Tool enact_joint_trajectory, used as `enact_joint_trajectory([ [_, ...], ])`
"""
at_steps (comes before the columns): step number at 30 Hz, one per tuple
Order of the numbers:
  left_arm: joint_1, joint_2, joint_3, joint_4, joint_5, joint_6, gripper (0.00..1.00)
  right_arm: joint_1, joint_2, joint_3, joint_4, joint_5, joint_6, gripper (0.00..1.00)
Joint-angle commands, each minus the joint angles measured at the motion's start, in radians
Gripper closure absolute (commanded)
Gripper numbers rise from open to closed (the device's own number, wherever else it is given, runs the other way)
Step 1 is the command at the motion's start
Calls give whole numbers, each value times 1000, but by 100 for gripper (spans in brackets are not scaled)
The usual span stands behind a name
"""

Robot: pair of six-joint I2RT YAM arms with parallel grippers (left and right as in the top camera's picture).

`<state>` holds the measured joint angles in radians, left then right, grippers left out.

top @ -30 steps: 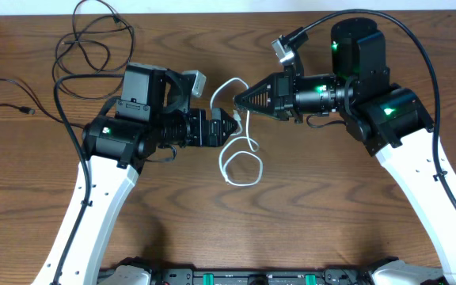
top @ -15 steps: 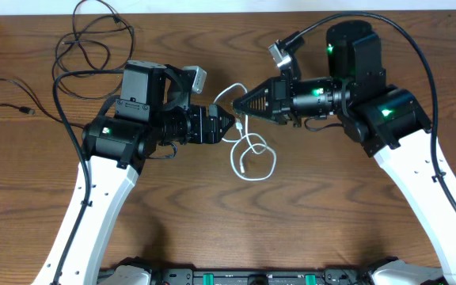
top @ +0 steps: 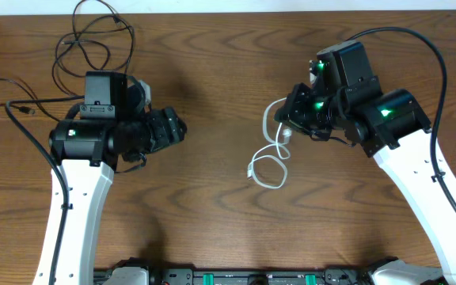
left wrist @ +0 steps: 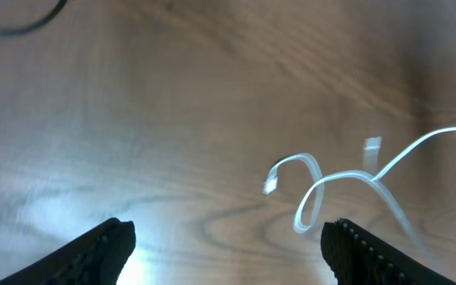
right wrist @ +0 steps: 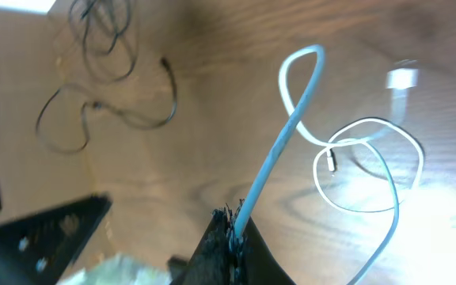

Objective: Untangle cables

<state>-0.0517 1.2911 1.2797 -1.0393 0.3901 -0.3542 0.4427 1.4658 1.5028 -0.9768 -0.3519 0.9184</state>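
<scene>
The white cable (top: 251,168) hangs from my right gripper (top: 290,119), which is shut on one stretch of it (right wrist: 279,150). Below the grip it falls in loose loops (right wrist: 366,166) onto the wood, with a white plug (right wrist: 402,78) lying flat. Two black cables (top: 93,32) lie tangled at the far left corner, also showing in the right wrist view (right wrist: 101,47). My left gripper (top: 179,127) stands open and empty well left of the white cable, and its wrist view shows that cable (left wrist: 323,186) ahead of the spread fingers (left wrist: 105,249).
One black cable end (top: 24,109) trails along the table's left edge behind my left arm (top: 93,138). A thick black arm cable (top: 418,43) arcs over the right arm. Bare wood (top: 220,214) lies between the two arms.
My left arm has drawn back to the left, away from the white cable. My right gripper has turned and carried the white cable to the right, dragging its loops along.
</scene>
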Motion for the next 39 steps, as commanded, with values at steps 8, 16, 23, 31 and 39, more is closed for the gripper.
enact_joint_trajectory([
  [8,-88,-11,-6,-33,292,227,14,4,0,5,-11,217,445,93],
  [16,-249,-11,-6,21,310,275,11,4,0,5,63,179,642,98],
  [23,-348,-11,-6,137,309,263,11,4,0,5,129,69,828,98],
  [31,-372,3,-6,222,192,176,11,4,0,5,139,-52,910,98],
  [39,-373,71,-6,238,163,130,12,4,0,5,158,-67,963,99],
])
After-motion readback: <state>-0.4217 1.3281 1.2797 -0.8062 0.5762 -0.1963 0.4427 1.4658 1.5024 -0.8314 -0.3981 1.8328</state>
